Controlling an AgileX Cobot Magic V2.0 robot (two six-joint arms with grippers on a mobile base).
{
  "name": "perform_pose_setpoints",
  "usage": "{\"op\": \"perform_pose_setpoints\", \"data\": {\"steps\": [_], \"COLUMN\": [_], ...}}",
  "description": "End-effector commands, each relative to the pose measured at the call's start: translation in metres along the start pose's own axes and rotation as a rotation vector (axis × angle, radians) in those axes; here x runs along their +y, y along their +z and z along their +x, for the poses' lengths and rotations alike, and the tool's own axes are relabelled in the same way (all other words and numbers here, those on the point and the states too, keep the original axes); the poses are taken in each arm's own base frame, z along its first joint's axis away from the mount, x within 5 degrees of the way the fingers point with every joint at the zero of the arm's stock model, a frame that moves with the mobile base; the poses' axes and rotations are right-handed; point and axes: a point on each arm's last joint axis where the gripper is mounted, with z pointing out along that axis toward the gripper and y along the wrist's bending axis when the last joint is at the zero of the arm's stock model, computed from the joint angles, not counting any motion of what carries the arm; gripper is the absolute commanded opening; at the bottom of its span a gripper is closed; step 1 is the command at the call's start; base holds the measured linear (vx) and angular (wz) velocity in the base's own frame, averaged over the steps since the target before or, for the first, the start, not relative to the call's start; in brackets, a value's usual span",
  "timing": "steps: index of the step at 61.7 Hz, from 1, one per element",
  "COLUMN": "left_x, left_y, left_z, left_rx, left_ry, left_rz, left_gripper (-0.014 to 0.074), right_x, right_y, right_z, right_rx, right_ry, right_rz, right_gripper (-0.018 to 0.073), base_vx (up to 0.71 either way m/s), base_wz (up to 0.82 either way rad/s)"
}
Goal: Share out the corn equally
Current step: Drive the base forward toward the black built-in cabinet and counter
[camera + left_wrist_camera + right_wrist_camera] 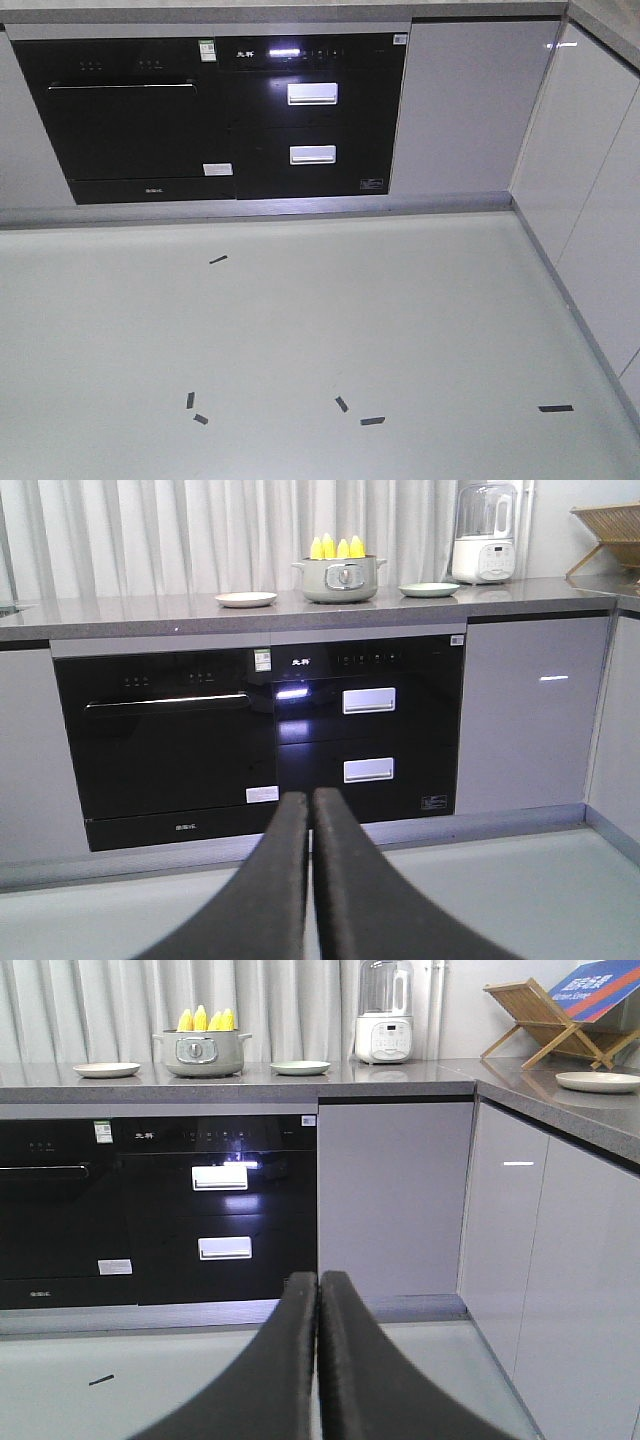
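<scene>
1. My left gripper (pixel 310 798) is nearest the lens. Its two black fingers are pressed together along their length, and it hangs low above the pale floor (pixel 300 330).
2. My right gripper (pixel 318 1278) is in the same state, fingers closed against each other with no gap visible.
3. The corn (pixel 337 547) stands upright in a grey-green pot (pixel 340 582) on the grey counter (pixel 130 611). Four yellow tips show above the rim. It is well apart from both grippers.
4. A white plate (pixel 246 599) sits left of the pot and a pale green plate (pixel 429 589) right of it. Both are near the pot, not touching it.
5. Further right stands a white blender (pixel 484 540). On the side counter are a wooden rack (pixel 545 1022) and another plate (pixel 598 1081).
6. Under the counter, a black oven (pixel 165 750) sits just beside a black drawer unit (pixel 368 735) with two silver handles.
7. In the front view, short dark tape marks (pixel 218 260) lie scattered on the floor.
</scene>
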Motion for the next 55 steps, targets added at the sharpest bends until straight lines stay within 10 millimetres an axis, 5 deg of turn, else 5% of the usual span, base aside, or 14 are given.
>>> {"op": "perform_pose_setpoints", "data": {"steps": [1, 55], "left_x": [0.0003, 0.0003], "left_y": [-0.0008, -0.0008], "left_z": [-0.002, -0.002], "left_rx": [-0.07, -0.07], "left_ry": [-0.009, -0.009], "left_rz": [0.001, 0.001], "left_gripper": [-0.0006, -0.0006], "right_x": [0.0011, 0.0011], "right_y": [0.0002, 0.0002], "right_z": [-0.0047, -0.0047], "right_rx": [-0.069, -0.069], "right_ry": [-0.007, -0.007], "right_rz": [-0.011, -0.011], "right_gripper": [-0.0006, -0.0006], "base_vx": [0.0, 0.0], "base_wz": [0.0, 0.0]}}
